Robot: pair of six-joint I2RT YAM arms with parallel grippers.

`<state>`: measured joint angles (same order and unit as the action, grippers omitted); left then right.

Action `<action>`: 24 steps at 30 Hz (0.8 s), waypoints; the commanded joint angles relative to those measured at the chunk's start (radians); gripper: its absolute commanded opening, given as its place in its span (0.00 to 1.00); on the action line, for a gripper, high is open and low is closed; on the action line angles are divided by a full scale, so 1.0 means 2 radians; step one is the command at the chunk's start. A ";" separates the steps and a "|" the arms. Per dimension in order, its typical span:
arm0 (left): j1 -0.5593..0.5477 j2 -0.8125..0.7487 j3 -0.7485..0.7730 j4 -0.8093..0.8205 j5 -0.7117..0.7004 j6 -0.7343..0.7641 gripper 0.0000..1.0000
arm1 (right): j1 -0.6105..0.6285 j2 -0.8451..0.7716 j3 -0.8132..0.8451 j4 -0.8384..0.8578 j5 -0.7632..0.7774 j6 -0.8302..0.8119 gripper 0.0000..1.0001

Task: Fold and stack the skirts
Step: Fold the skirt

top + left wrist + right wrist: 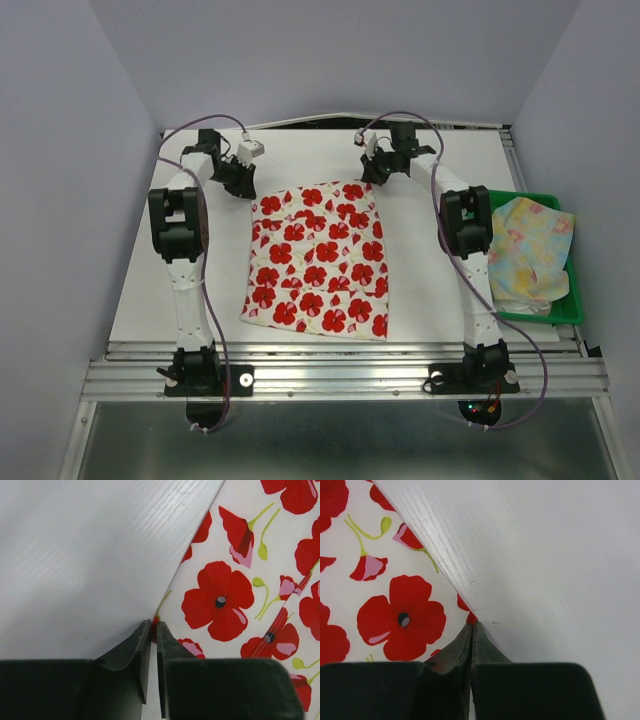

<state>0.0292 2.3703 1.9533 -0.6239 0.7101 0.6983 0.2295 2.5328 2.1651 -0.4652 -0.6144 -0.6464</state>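
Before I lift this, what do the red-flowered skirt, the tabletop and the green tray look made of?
White skirt with red flower print: thin matte woven cloth, probably cotton; it lies flat with a stitched seam. White tabletop: hard board, slight sheen, fine parallel grain lines; laminate or painted wood, unclear. Green tray: moulded plastic, judging by its smooth, uniform rim.

The white bench [420, 285] is lying flat between pale walls [330, 60], its fine grain showing up close in both wrist views. A green tray [545, 318] is sitting at the bench's right edge (a little askew). Metal rails [340, 378] are running along the near edge.
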 commanded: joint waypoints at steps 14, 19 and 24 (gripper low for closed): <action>0.000 -0.061 0.023 0.073 0.006 -0.048 0.00 | -0.010 -0.026 0.089 0.073 0.075 0.049 0.01; 0.000 -0.102 0.025 0.077 -0.001 -0.041 0.00 | -0.010 -0.067 0.065 0.073 0.064 0.037 0.01; -0.002 -0.166 -0.038 0.082 0.000 -0.021 0.00 | -0.010 -0.143 0.007 0.060 0.051 0.015 0.01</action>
<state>0.0246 2.2036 1.9434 -0.4839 0.7109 0.6209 0.2237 2.4279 2.2108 -0.3851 -0.5014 -0.5732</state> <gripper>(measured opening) 0.022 0.019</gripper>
